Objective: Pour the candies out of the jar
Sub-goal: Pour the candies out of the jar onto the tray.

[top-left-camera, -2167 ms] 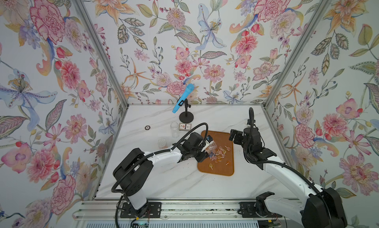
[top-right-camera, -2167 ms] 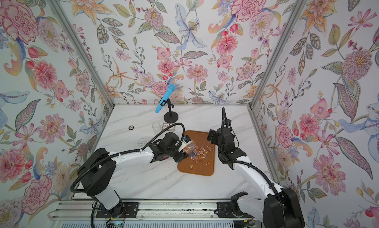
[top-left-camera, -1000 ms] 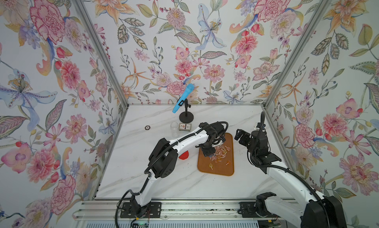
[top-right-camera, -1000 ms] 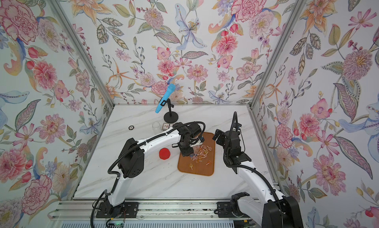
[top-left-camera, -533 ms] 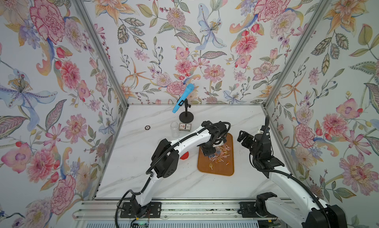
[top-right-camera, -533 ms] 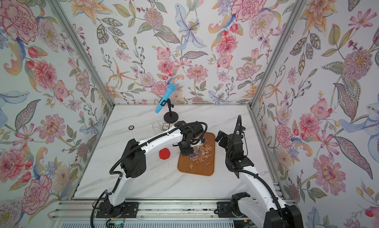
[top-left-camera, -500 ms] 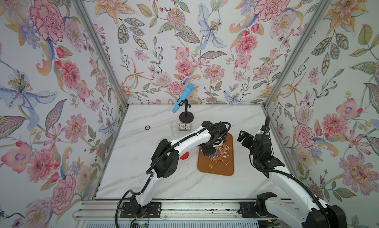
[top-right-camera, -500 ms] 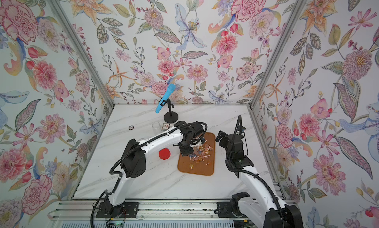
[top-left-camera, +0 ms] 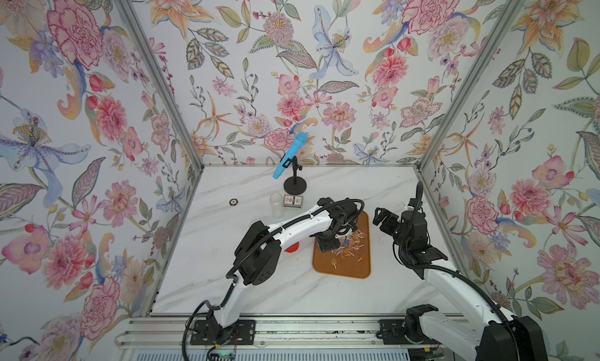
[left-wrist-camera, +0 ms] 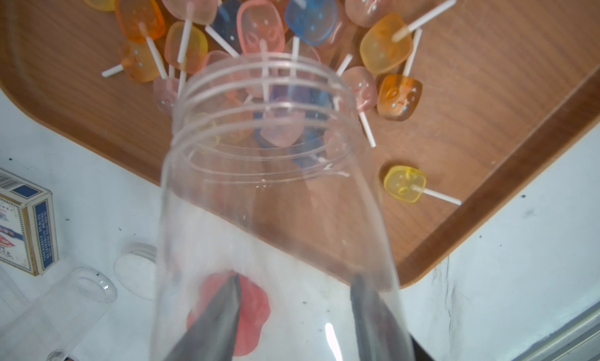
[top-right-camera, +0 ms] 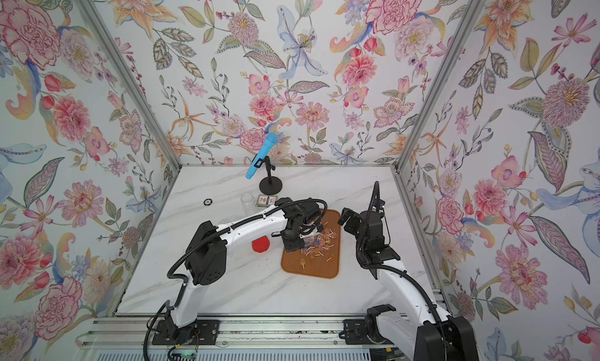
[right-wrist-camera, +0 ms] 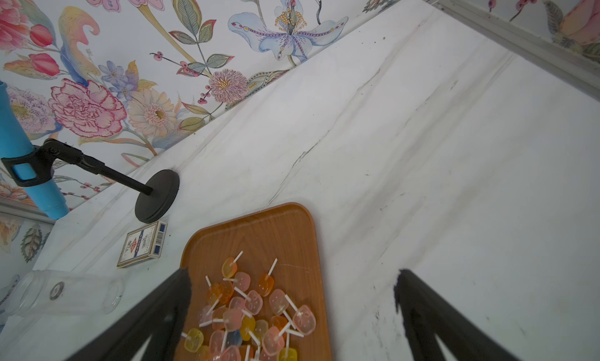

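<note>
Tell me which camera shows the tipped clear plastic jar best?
The left wrist view: the clear plastic jar fills the picture, threaded mouth over the brown wooden tray. Both top views show only a faint glint beside the left hand; the right wrist view misses it.

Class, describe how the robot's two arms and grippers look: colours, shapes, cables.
The left arm and right arm have white tubular links between chunky black joints. A black ribbed cable loops along each. The left gripper and right gripper are dark, each with two tapering fingers.
</note>
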